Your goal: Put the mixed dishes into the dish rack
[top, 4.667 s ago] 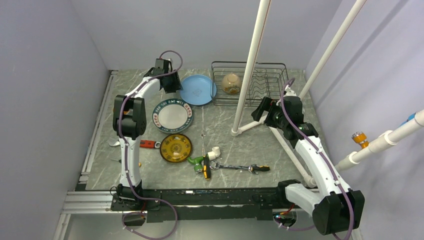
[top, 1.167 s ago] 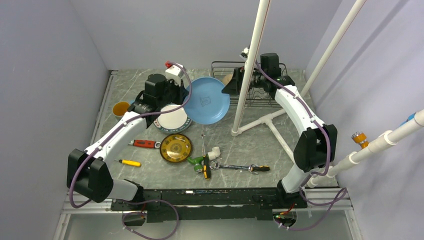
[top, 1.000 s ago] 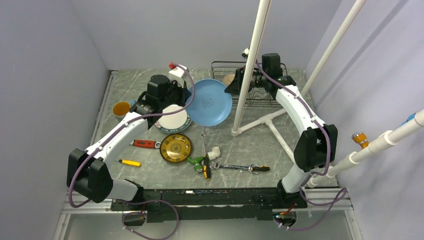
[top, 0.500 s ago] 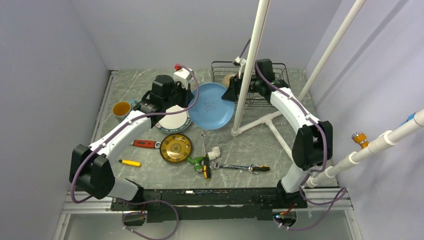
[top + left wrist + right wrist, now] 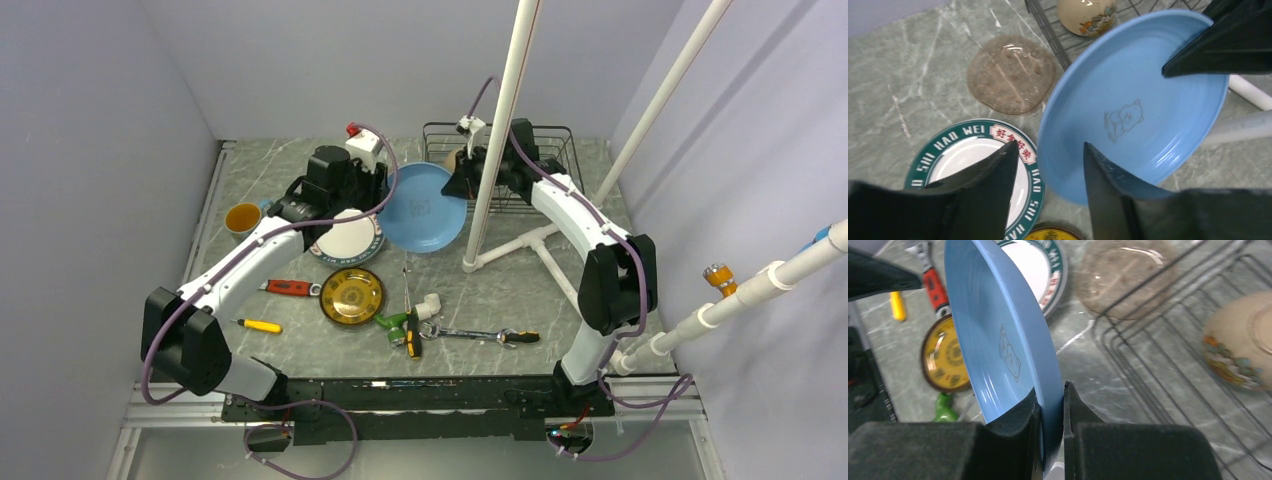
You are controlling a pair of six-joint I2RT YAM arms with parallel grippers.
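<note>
The light-blue plate (image 5: 425, 208) hangs tilted on edge above the table (image 5: 300, 180), held between the 2 arms just left of the dish rack (image 5: 545, 150).

Nearest you, the dark yellow-centred plate (image 5: 352, 296) lies flat. Just beyond it is the white plate with dark green patterned rim (image 5: 345, 238), which sits right under the left gripper (image 5: 1050, 147). That gripper is spread, 1 finger on each side of the blue plate's rim and not pinching it. Draw it back along the line of its own fingers, away from the plate. A sideways drift would clip the rim, and a drop would hit the white plate below.

On the plate's far-right rim, the right gripper (image 5: 1050, 392) is pressed together and pinches the edge, so by my reading this arm carries the plate alone. With only 1 rim pinch the plate will probably want to swing, so move slowly and keep the wrist steady.

The upright white pipe (image 5: 497, 130) stands just beside that gripper in the top view. Keep the plate's face off it as you turn toward the rack.

Farther on, the whitish bowl (image 5: 1087, 12) sits in the rack's left part, and the upright wire slots lie to its right. Lift the plate over the rack wall and past the bowl. Line its edge up with a gap between the wires, lower it edge down, and open the gripper only once the rim rests in the slot.
</note>
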